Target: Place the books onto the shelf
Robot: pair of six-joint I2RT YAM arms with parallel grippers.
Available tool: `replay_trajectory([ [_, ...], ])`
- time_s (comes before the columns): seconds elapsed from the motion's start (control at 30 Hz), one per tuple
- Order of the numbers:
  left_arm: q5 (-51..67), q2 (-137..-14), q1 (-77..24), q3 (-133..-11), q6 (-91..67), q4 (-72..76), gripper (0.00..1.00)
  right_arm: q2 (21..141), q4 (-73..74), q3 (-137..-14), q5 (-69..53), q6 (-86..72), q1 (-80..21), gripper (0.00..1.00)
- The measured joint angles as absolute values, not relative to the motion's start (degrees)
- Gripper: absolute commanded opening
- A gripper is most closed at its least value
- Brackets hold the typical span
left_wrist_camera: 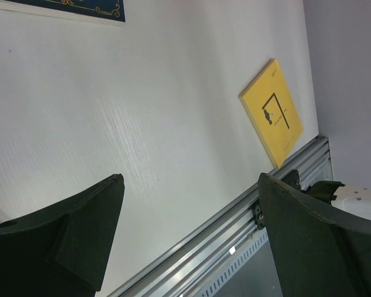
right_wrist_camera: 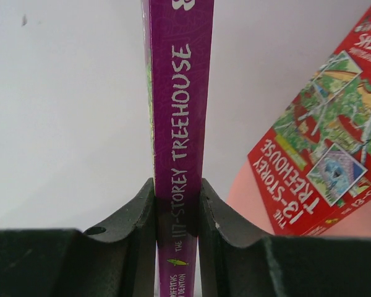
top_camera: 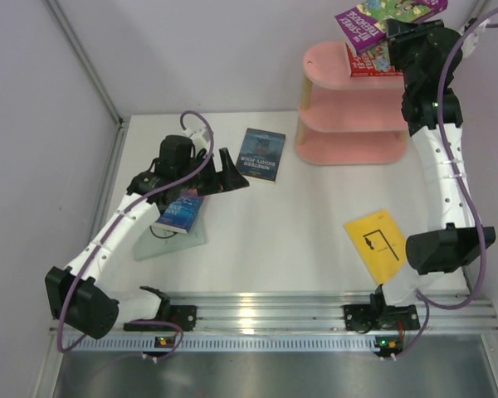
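**Mia:** Six books in all, I count. Where is each one?

**Tom:** The red book (top_camera: 373, 63) lies flat on the top board of the pink shelf (top_camera: 340, 124). The purple book (top_camera: 372, 18) is up in the air just over it, tilted. The dark blue book (top_camera: 261, 154) and the yellow book (top_camera: 375, 242) lie flat on the tabletop (top_camera: 307, 207), well apart. The blue and orange book (top_camera: 181, 211) rests on the pale book (top_camera: 170, 240), by the left arm.

**Mia:** Who holds the purple one?

**Tom:** The right fingers (top_camera: 397, 33) are clamped on it, one on each cover, close to the spine. The left fingers (top_camera: 227, 174) are wide apart with nothing in them, well above the tabletop.

**Mia:** Are books hard to hold?

**Tom:** Not very, I think. They look thin and light, and they won't break. But the covers look smooth, so one may slip. A thin book may also bend or flop open if you pinch just a corner.

**Mia:** So where is the best place to grab?

**Tom:** Near the spine, I guess, squeezing both covers shut. The flat ones look harder, because fingers can't get under them. An edge may need tipping up first. The blue and orange one sits a bit raised on its pile, so it looks easier.
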State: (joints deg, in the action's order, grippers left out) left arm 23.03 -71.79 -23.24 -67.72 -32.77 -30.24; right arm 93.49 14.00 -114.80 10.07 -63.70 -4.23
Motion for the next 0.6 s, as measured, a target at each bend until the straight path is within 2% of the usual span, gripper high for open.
replay_trajectory([
  [0.4, 23.51, -72.64, -23.24, -66.41, -31.66, -28.64, 0.93, 101.75, 19.84, -118.61, 21.19, -72.88, -3.11, 0.02],
  [0.47, 23.46, -72.64, -23.24, -66.41, -31.57, -28.64, 0.93, 102.08, 21.54, -118.63, 21.74, -74.46, -3.11, 0.07],
  [0.5, 23.46, -72.64, -23.24, -66.41, -31.55, -28.64, 0.93, 102.19, 22.33, -118.63, 21.96, -75.02, -3.11, 0.15],
  [0.6, 23.44, -72.64, -23.24, -66.37, -31.57, -28.51, 0.93, 102.76, 24.23, -119.07, 22.44, -75.94, -3.11, 0.25],
])
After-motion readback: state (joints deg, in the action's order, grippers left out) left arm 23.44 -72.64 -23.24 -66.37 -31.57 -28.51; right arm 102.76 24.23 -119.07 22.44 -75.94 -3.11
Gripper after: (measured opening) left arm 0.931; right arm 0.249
